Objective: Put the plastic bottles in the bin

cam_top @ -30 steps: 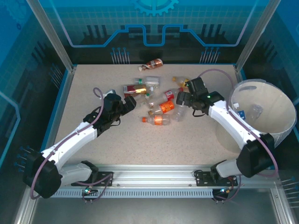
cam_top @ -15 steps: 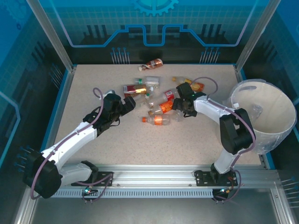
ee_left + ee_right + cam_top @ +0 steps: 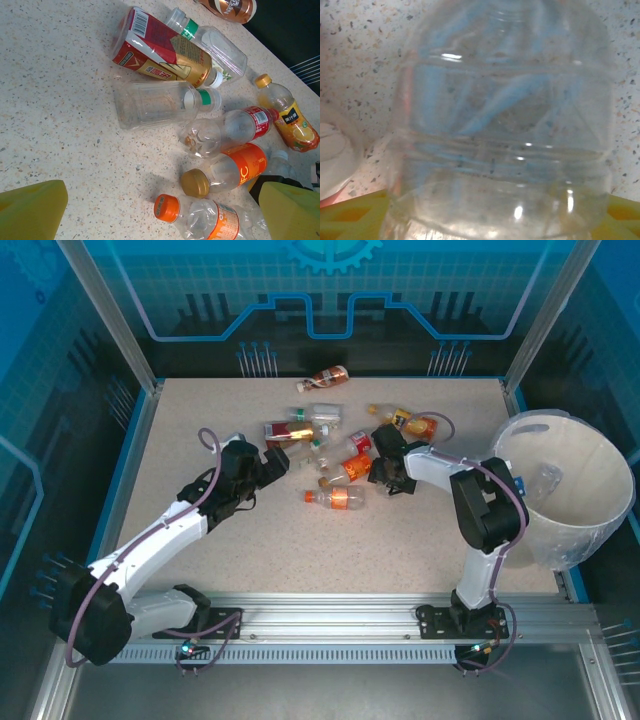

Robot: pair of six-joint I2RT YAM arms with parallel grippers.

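Note:
Several plastic bottles lie in a loose heap mid-table. My left gripper (image 3: 277,461) stands open at the heap's left edge, its yellow fingers (image 3: 30,212) wide apart. Between them lies an orange-capped bottle (image 3: 200,219), and beyond it a gold-capped orange-label bottle (image 3: 227,172). My right gripper (image 3: 384,472) is down at the heap's right side. In the right wrist view a clear bottle (image 3: 505,125) fills the gap between its yellow fingers (image 3: 350,220), which are closing on it. The bin (image 3: 520,426), a white tub, stands at the far right and holds a clear bottle (image 3: 546,478).
A brown bottle (image 3: 328,376) lies alone near the back wall. A red-and-gold label bottle (image 3: 160,57), a clear green-banded one (image 3: 155,102) and an orange juice bottle (image 3: 292,120) are in the heap. Bare tabletop lies in front of the heap.
My right arm has folded down and left into the heap, and its fingers have narrowed around the clear bottle. The left arm has not moved.

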